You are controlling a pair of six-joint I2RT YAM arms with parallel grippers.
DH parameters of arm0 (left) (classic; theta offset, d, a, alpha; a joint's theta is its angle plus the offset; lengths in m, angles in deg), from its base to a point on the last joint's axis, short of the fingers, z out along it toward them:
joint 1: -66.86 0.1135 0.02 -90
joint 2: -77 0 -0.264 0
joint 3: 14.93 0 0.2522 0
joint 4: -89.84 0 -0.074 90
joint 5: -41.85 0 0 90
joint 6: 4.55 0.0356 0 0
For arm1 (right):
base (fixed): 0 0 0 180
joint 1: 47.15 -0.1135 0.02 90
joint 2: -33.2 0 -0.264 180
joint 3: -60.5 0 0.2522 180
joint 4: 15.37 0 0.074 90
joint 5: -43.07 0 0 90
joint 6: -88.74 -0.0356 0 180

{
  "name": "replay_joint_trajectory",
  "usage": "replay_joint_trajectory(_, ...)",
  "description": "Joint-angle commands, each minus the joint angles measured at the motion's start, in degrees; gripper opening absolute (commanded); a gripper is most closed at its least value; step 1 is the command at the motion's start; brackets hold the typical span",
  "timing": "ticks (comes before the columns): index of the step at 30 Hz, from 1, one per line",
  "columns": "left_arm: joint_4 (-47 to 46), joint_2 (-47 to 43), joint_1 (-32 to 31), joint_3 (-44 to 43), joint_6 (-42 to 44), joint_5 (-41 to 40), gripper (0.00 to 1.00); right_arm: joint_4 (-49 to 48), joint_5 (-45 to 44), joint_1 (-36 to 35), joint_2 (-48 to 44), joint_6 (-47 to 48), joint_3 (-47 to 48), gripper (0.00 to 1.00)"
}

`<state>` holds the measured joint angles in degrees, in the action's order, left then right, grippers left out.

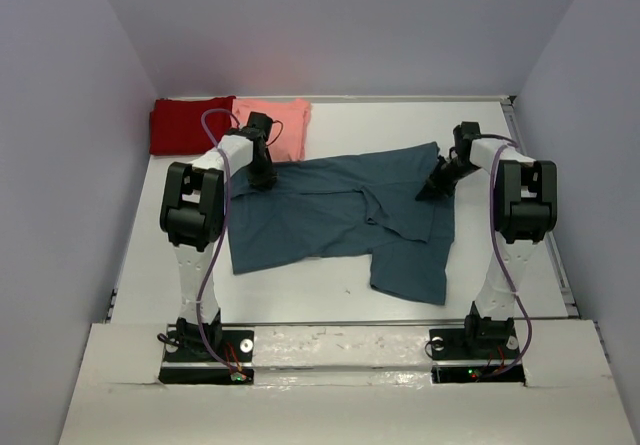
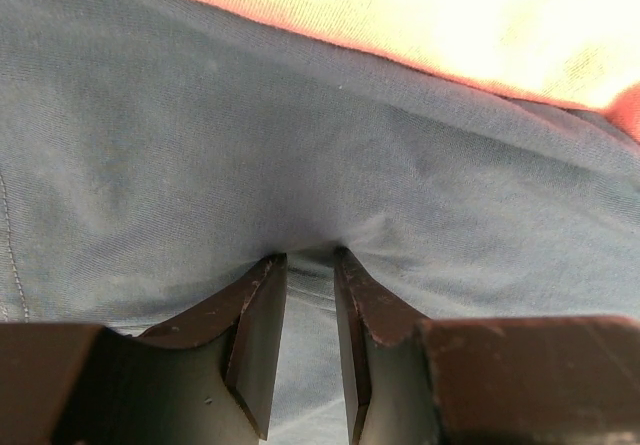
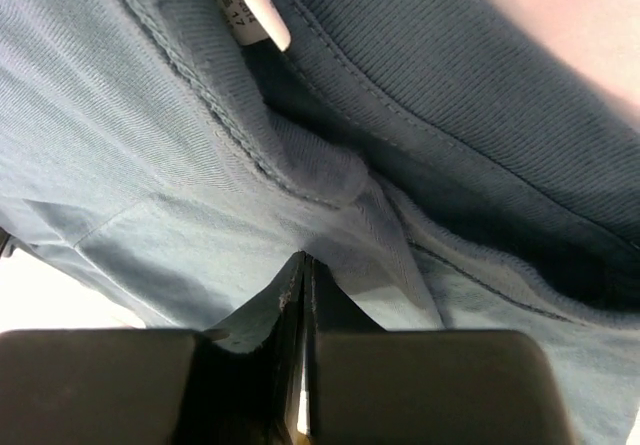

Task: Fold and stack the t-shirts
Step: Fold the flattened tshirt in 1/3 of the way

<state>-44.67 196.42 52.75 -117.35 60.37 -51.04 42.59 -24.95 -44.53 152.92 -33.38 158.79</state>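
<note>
Teal tee (image 3: pixel 450 85) label (image 3: pixel 245 5) txt cut off, unreadable.

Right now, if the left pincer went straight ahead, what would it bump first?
The blue t-shirt: the left pincer has its tips right in the bunched cloth. The pink t-shirt seems to lie just beyond.
</note>
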Motion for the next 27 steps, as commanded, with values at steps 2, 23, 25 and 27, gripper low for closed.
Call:
replay_joint_trajectory(2,0.7,-0.05,0.84,-0.37,0.47,0.69,0.38,2.9,-3.88,0.55,-0.63,2.67,2.21,0.2)
replay_joint_trajectory(23,2.12,-0.16,0.66,-20.32,3.99,-3.43,0.49,5.27,-0.71,-0.5,-5.02,9.79,16.45,0.34)
replay_joint_trajectory(25,1.15,2.04,0.66,-20.58,4.25,-3.26,0.49,5.36,-0.53,-0.5,-5.37,9.97,16.81,0.34)
replay_joint_trajectory(27,0.18,3.36,0.66,-20.76,5.56,-3.34,0.49,5.19,-0.62,-1.02,-5.64,10.06,17.07,0.34)
